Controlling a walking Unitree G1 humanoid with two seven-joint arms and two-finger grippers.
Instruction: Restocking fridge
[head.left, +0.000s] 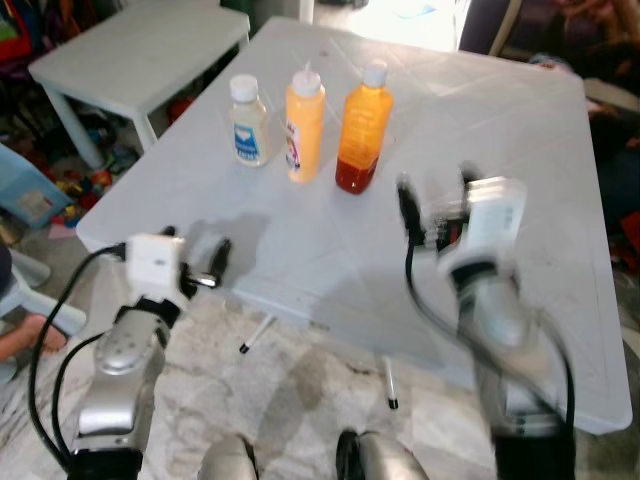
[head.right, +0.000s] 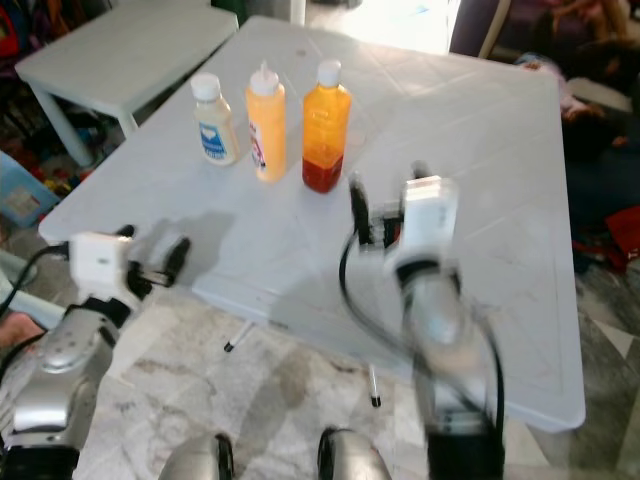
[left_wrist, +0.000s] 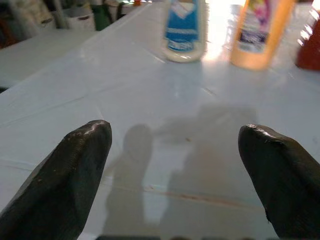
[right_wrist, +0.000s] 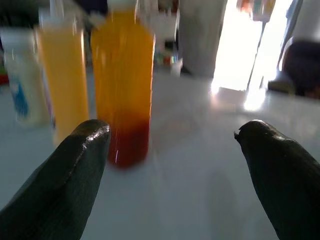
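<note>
Three plastic bottles, the orange-and-red one (head.left: 362, 126) nearest, could be toppled on the white desk (head.left: 520, 180) if clipped by the wide-spread right claw (head.left: 437, 200); the left claw (head.left: 200, 262) is held wide too.

Strong daylight from far side, blown out at the doorway in right wrist view, glare patch on white tabletop (head.left: 500, 130) beyond the bottles. Soft arm shadows on tabletop near front edge. Right arm (head.left: 480, 260) motion-blurred in both eye views; left arm sharper. Right wrist view smeared, orange bottle (right_wrist: 122, 80) blurry. Left wrist view: fingers (left_wrist: 65, 175) sharp, bottles soft.
</note>
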